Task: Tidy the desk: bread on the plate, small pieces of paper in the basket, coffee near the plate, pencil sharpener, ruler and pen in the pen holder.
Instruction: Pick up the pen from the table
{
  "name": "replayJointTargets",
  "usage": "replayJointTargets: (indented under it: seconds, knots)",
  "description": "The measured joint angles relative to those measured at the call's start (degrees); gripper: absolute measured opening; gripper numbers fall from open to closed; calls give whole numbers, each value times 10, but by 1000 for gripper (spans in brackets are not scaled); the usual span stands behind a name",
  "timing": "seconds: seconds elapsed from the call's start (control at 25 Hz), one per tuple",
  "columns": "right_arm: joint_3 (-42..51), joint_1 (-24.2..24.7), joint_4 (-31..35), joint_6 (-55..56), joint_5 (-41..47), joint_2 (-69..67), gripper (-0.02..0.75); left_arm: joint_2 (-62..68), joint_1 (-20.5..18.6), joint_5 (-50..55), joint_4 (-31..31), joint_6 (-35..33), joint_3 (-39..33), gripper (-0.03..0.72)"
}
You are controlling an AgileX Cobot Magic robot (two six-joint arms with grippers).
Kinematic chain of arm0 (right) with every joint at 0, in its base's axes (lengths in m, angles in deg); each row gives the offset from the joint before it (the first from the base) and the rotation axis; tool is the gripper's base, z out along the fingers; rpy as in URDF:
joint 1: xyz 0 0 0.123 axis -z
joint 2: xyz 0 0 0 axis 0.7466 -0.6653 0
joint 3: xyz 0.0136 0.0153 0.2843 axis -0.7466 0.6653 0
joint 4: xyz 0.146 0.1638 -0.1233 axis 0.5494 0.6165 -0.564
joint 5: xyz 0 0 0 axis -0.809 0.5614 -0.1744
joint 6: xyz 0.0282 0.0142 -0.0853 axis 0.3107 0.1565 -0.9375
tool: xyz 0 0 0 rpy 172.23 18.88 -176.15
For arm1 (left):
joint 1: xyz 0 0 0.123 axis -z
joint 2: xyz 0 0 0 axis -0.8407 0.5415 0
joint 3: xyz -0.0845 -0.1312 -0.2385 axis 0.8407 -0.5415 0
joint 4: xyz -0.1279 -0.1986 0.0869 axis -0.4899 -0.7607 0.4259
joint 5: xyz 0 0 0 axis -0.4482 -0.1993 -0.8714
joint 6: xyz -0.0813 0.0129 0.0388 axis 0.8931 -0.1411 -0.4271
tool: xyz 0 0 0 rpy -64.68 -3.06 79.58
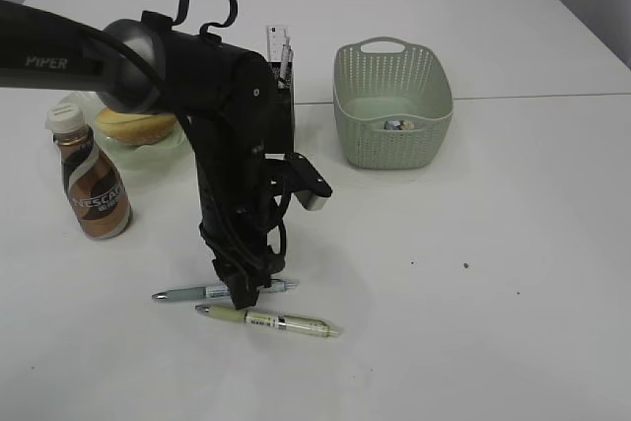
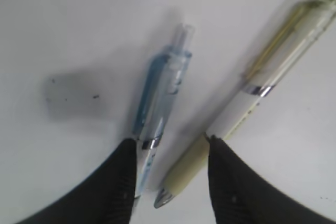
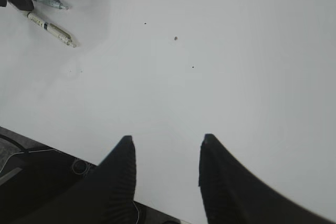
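Two pens lie side by side on the white table: a blue one (image 1: 197, 292) (image 2: 160, 95) and a cream-green one (image 1: 281, 321) (image 2: 262, 77). My left gripper (image 1: 243, 293) (image 2: 170, 142) is open, down at the table, with its fingers over both pens. My right gripper (image 3: 165, 142) is open and empty over bare table near the front edge; it is not in the exterior view. Bread (image 1: 133, 123) lies on the pale green plate (image 1: 170, 143). The coffee bottle (image 1: 91, 179) stands beside the plate. The pencil sharpener is not visible.
The green basket (image 1: 392, 105) at the back right holds small paper bits (image 1: 398, 125). The black pen holder (image 1: 286, 96) with the ruler (image 1: 277, 44) in it stands behind my left arm. Both pens show far off in the right wrist view (image 3: 51, 14).
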Motion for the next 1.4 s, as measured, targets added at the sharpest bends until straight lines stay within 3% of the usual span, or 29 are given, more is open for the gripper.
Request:
replayJointTargets:
  seconds: [0.52,1.4]
  knots:
    - [0,0,0,0,0,0,298,8,1,-29,30,-1,0,313]
    - [0,0,0,0,0,0,297,18,1,-36,30,-1,0,298]
